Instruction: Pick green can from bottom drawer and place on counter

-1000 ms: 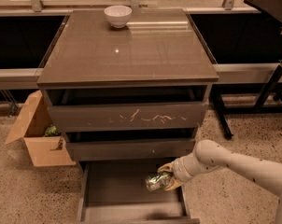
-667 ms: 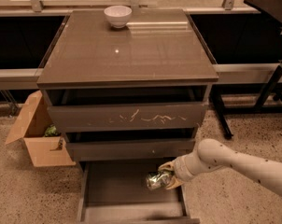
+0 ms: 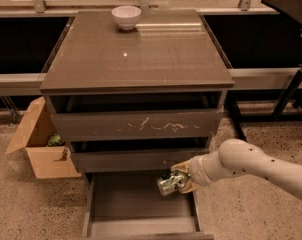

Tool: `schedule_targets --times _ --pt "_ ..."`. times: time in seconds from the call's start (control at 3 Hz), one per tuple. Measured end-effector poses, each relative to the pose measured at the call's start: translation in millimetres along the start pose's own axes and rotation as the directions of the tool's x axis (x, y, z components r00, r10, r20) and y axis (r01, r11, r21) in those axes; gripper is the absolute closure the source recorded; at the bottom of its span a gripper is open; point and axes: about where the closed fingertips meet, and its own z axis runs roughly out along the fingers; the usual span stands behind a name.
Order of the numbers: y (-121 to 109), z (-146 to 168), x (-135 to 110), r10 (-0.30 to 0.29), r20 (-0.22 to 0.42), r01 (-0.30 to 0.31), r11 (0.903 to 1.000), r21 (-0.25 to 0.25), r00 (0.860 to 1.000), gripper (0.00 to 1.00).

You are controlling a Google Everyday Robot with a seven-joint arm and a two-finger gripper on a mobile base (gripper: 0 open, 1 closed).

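Reaching in from the right, the robot's pale arm [image 3: 251, 166] holds the gripper [image 3: 180, 180] over the far right part of the bottom drawer [image 3: 131, 206], just below the front of the middle drawer [image 3: 116, 160]. The gripper is clamped on the green can [image 3: 166, 185], which sticks out to its left. The can is tilted rather than upright, and its shiny green-and-silver skin catches the light. It sits over the drawer's flat dark base, close to the right wall. It is lifted clear of the base.

The bottom drawer is pulled out toward the near side, and nothing else shows in the visible part of its tray. Above the middle drawer, the top drawer [image 3: 136, 125] has pale scratches across its front. Both upper drawers are pulled out a little, leaving dark gaps above them.

The cabinet's glossy grey-brown surface [image 3: 136, 59] is well above the can and carries a white bowl [image 3: 126, 17] at its far edge, left of centre.

On the speckled floor [image 3: 241, 219] to the left of the cabinet stands an open cardboard box [image 3: 38, 149] with something green [image 3: 54, 140] inside it. At the far right, the dark legs of a black table [image 3: 291, 86] stand on the floor.
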Motion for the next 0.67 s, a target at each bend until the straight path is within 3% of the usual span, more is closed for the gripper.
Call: schedule_targets --times 0.33,0.67 --pt "-28.3 -47.4 -23.9 -0.085 -0.075 0.088 0.9952 0.043 0.994 1.0" --pt "-28.4 -47.5 -23.9 -0.085 -0.075 0.089 0.9951 0.044 0.994 1.0"
